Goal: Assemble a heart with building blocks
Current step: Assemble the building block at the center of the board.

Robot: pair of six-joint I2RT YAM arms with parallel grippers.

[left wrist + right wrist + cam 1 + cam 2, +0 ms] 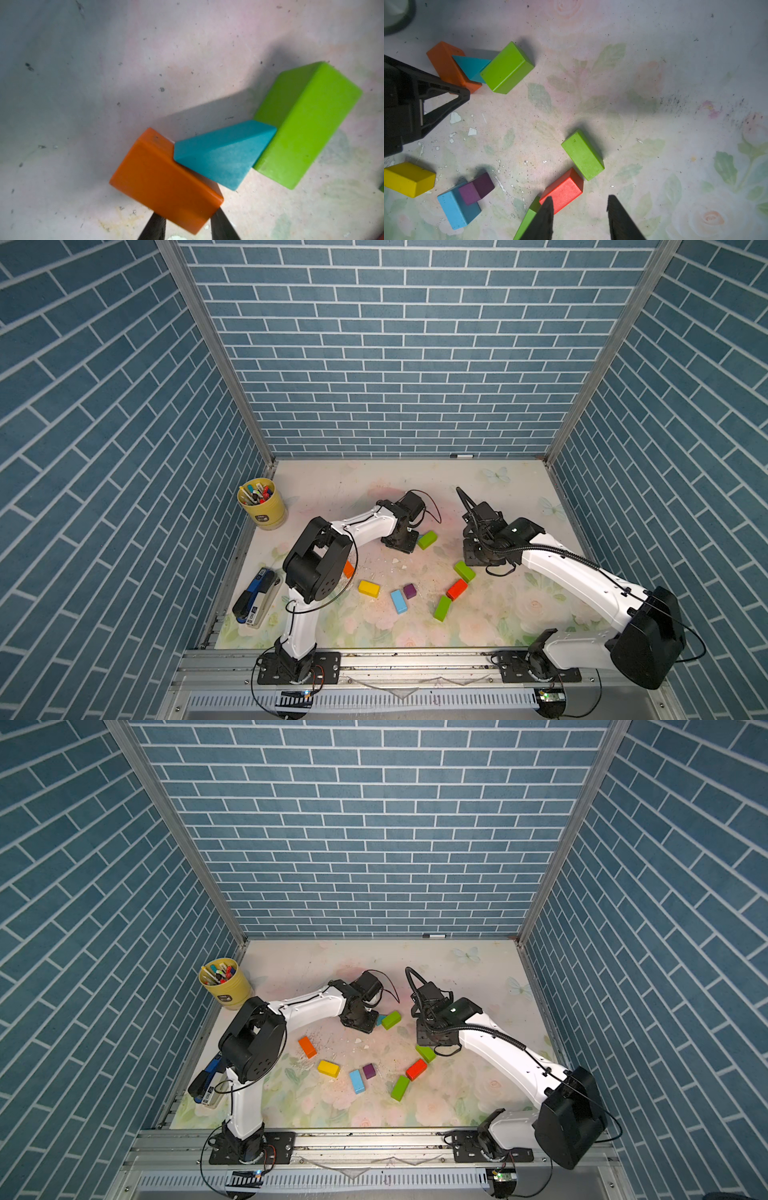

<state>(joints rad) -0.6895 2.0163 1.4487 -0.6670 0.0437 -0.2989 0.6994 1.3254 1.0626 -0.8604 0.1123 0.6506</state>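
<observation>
Far left, a round yellow cup (262, 506) holds marker pens (255, 492). Mid-table, jaws of the left gripper (188, 214) rest against a glossy orange brick (164, 180) touching the wedge-shaped teal triangle (220, 153), which meets a green brick (307, 124). Jaws of the right gripper (580, 199) stand apart, empty.

Ten building blocks lay on the desk (457, 1094). Green bricks numbered three: the far green brick (391, 1020), the middle green brick (464, 571) and the near green brick (400, 1088). Orange bricks numbered two: the left-edge orange brick (307, 1046) and the far orange brick (164, 185). There was one yellow brick (328, 1068), one red brick (416, 1069), one light-blue brick (357, 1081), one purple cube (369, 1071) and one teal triangle (224, 153). Besides these stood one stapler (203, 1090), one yellow cup (226, 992) of marker pens too crowded to count, one loose marker (433, 936) at the far edge, and two grippers: the left gripper (188, 214) and the right gripper (580, 197).
</observation>
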